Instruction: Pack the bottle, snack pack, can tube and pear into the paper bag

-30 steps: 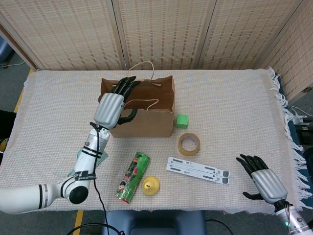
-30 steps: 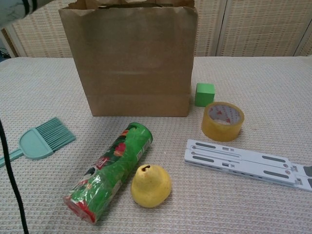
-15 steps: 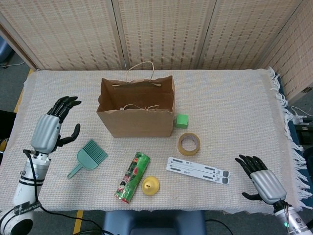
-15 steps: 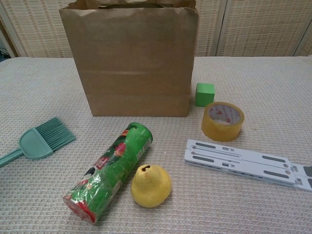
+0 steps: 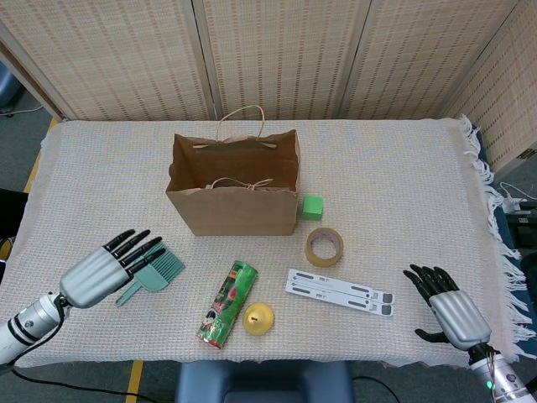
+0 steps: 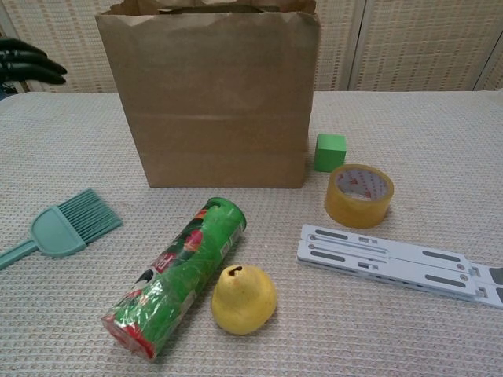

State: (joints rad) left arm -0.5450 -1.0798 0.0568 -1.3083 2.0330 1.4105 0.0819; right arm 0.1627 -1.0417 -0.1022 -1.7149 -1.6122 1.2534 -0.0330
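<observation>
Both hands empty, fingers spread: left hand point(image 5: 105, 273) over brush point(image 5: 155, 275), right hand point(image 5: 450, 309) at table edge

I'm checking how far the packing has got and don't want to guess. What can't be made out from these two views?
- Contents of the paper bag: the head view shows only handles and shadow inside; in the chest view its front wall hides everything.
- Left hand: chest view shows only its fingertips at the frame edge.
- Right hand: outside the chest view.
- Can tube label: too small to read.

matt paper bag point(image 5: 239, 206), glossy can tube point(image 6: 177, 275)
</observation>
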